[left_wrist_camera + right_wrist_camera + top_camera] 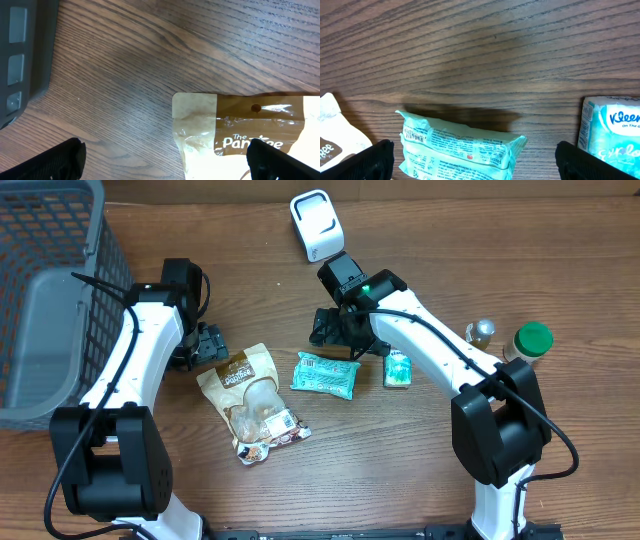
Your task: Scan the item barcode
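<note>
A teal wipes pack (326, 374) (460, 147) lies flat in the middle of the table, a small barcode showing at its left end. My right gripper (332, 330) (477, 165) hovers open just behind it, the pack lying between its black fingertips (367, 161) in the right wrist view, untouched. A white barcode scanner (318, 225) stands at the back centre. My left gripper (210, 345) (167, 165) is open over the top edge of a brown snack bag (250, 400) (240, 135), holding nothing.
A grey mesh basket (45, 290) (20, 50) fills the left side. A small Kleenex pack (398, 368) (615, 130) lies right of the teal pack. Further right stand a small bottle (481, 333) and a green-lidded jar (530, 342).
</note>
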